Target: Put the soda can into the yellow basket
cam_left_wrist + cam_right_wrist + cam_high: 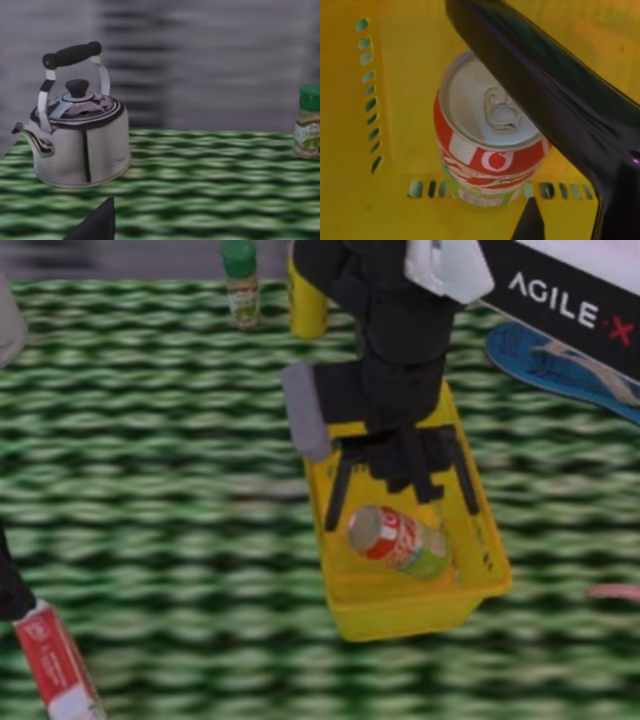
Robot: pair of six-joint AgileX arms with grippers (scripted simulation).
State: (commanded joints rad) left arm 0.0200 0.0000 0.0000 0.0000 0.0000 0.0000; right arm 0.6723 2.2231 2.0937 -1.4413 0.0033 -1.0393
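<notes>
The soda can [397, 540] lies on its side on the floor of the yellow basket [400, 615], silvery top toward the left, touching no finger. My right gripper [402, 472] hangs open above the basket's far half, just behind the can. In the right wrist view the can [487, 150] fills the middle against the slotted yellow wall [350, 150]. One dark fingertip [530, 222] shows beside it, and a dark basket handle [545, 100] crosses in front. My left gripper [12, 590] is parked at the table's left edge, open and holding nothing.
A red-and-white carton [58, 665] lies by the left arm. A green-capped bottle [241, 285] and a yellow container [307, 305] stand at the back. A blue sandal [560, 370] is at the back right, a pink item [615, 592] at the right edge. A steel kettle [80, 140] faces the left wrist.
</notes>
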